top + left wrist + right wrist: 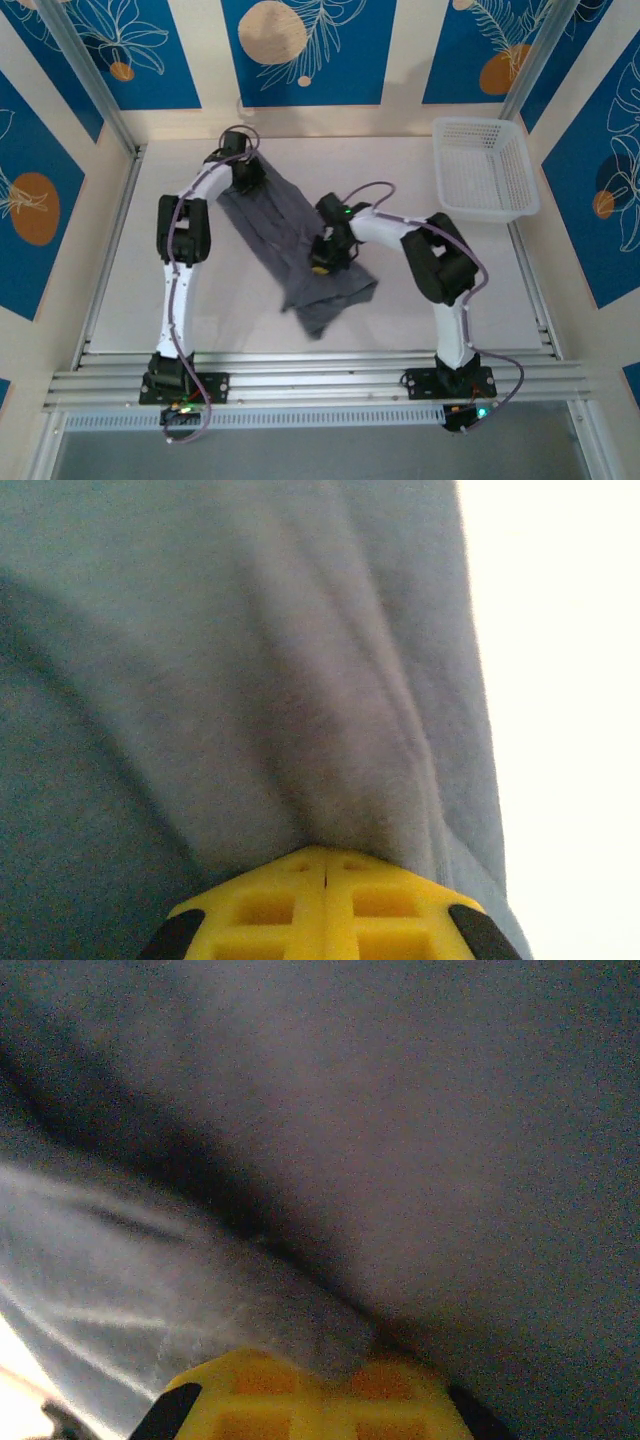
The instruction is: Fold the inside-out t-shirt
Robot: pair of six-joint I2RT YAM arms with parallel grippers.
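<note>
The left gripper (325,865) has its jaws pressed together on a pinch of the slate-grey t-shirt (285,235) at its far end. The right gripper (335,1358), in a dim view, seems clamped on a fold mid-cloth. The shirt lies stretched diagonally across the white table (420,320), well apart from the mesh basket (485,170).

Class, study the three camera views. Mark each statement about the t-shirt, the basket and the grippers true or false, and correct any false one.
1. The left gripper has its jaws shut on the t-shirt. True.
2. The t-shirt lies in the white basket. False: it lies on the table, apart from the basket.
3. The right gripper has open jaws. False: they are shut on the t-shirt.
4. The basket stands at the table's far right corner. True.
</note>
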